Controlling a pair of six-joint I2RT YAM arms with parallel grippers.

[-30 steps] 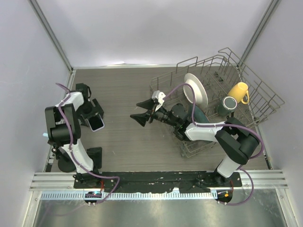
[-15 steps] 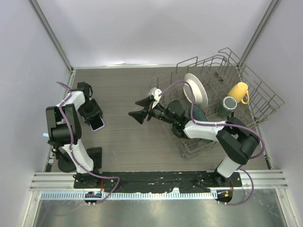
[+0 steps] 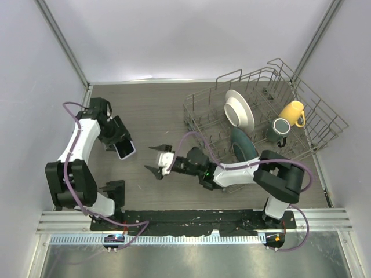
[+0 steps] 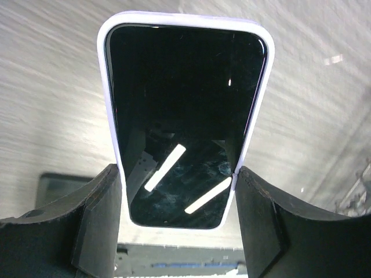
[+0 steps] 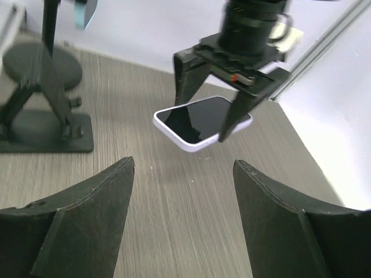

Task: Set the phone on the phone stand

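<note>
Top view alone doesn't give you much: the slim smartphone with black screen and pale blue case (image 3: 125,151) is just a small pale-rimmed slab at the tip of the left arm, well apart to the left of the grey wire dish rack (image 3: 316,101). The left wrist view is where the grip shows. The left fingers (image 4: 98,220) are clamped on both long edges of the phone's lower half, screen toward the camera, with two bright streaks reflected in the glass. The right wrist view adds the side angle: the phone is roughly flat, tilted a bit, and looks lifted off the grey-brown wood-grain worktop (image 5: 174,191), though I can't swear to the gap. The right fingers (image 5: 75,220) are spread wide with nothing in them, and from above they sit between the phone and the rack, pointing away from the rack. Only that right wrist shot shows the small black phone stand with round disc base (image 5: 40,68), farther from the rack than the phone is. Its post runs off the top of the frame, so the head is cut off, and I can't pick it out from above around the left arm's base. Just beside it is a black flat rectangular plate with angled struts (image 5: 46,142). The rack holds a white plate (image 3: 239,110), a teal plate (image 3: 243,145), a yellow mug (image 3: 293,112) and a dark green mug (image 3: 278,128), all top view only.
</note>
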